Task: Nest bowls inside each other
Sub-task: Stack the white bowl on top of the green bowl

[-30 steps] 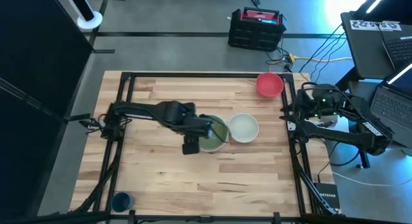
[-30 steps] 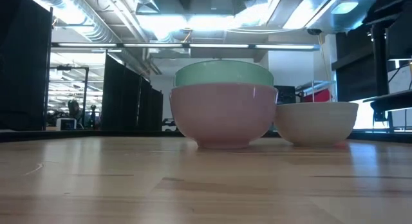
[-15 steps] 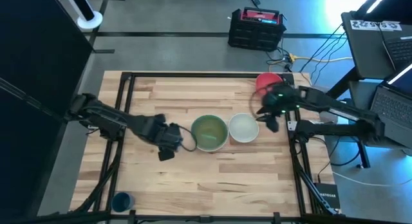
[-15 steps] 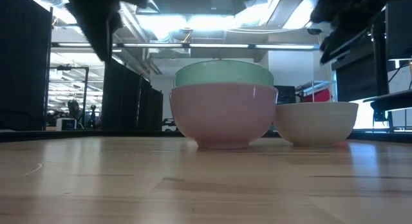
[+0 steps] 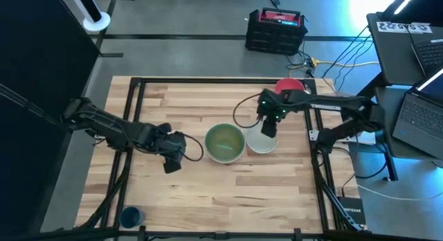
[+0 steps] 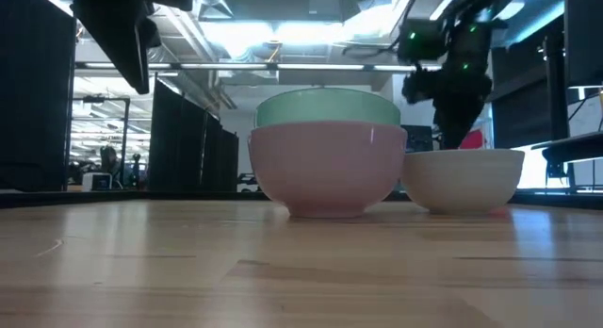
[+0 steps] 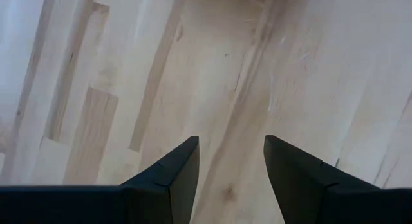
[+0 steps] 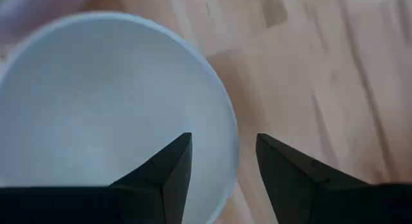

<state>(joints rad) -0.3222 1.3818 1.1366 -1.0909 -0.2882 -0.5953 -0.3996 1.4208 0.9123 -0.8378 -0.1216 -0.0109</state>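
Observation:
A green bowl (image 5: 225,141) sits nested in a larger pink bowl (image 6: 328,172) at mid-table. A pale grey-white bowl (image 5: 262,140) stands right beside that pair, on the side toward the table's right edge. A red bowl (image 5: 291,84) rests at the far right, partly hidden by my right arm. My right gripper (image 8: 224,161) hangs open just above the pale bowl, one finger over its hollow and one outside its rim (image 8: 226,130). My left gripper (image 7: 232,165) is open over bare wood, left of the nested pair.
A small blue round thing (image 5: 130,217) lies at the table's near left corner. A black frame (image 5: 131,123) runs along the table's left, far and right sides. Bare wood (image 5: 228,189) fills the near half of the table.
My left gripper has drawn away from the green bowl toward the table's left edge. My right arm has swung in from the table's right edge and sunk, tipping its gripper downward over the pale grey-white bowl. The bowls have stayed where they were.

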